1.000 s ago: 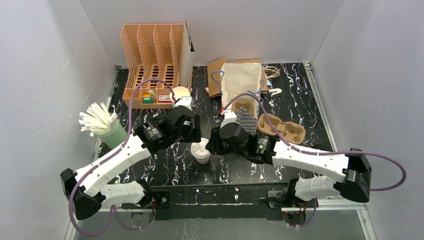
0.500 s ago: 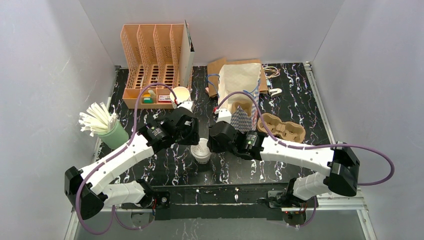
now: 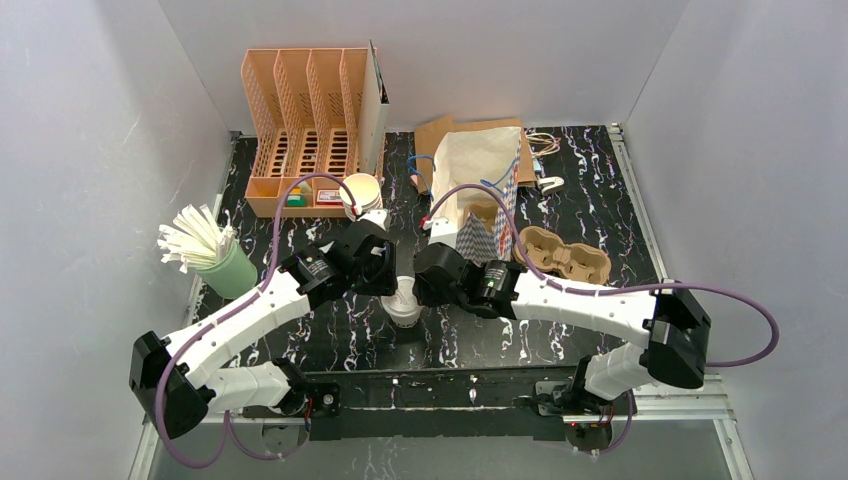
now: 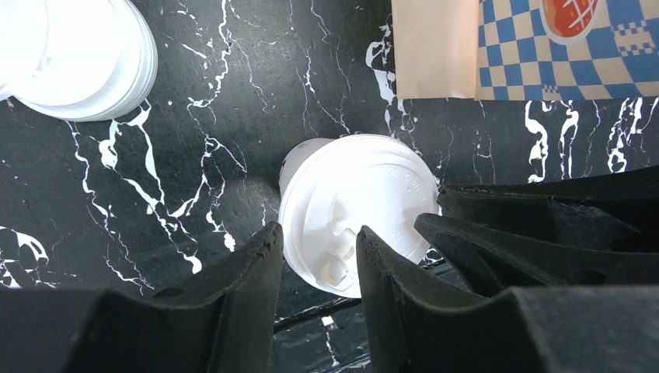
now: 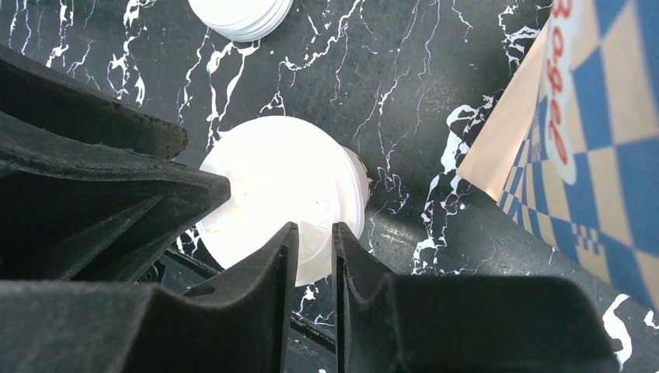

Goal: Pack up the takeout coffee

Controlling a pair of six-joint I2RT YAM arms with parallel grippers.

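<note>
- Up close, the left gripper [image 4: 319, 233] had its jaws partly apart, and the near edge of the white lid [image 4: 365, 198] showed in the gap between them.
- Whether its fingers [image 4: 249, 272] actually touched the lid could not be told.
- The right gripper [image 5: 315, 227] had its jaws drawn almost together, with only a thin slit left and the lid's edge showing through it; I cannot tell whether anything was pinched there.
- Each gripper's dark fingers appeared in the other's wrist view, close against the lid from opposite sides.
- The lid sat on a small white paper cup [image 3: 404, 305], which stood upright on the black marbled table [image 3: 560, 335], near the middle and between the two arms.
- A stack of white lids [image 4: 74, 54] lay on the table just beyond the cup, apart from it.
- A paper bag [image 3: 485, 180] with blue checks stood behind the right gripper.
- The brown pulp tray [image 3: 563, 257] lay to the right of the bag, both wells bare, well apart from the cup.
- A green cup of straws [image 3: 225, 265] stood at the left edge, and an orange file rack [image 3: 300, 130] at the back left.
</note>
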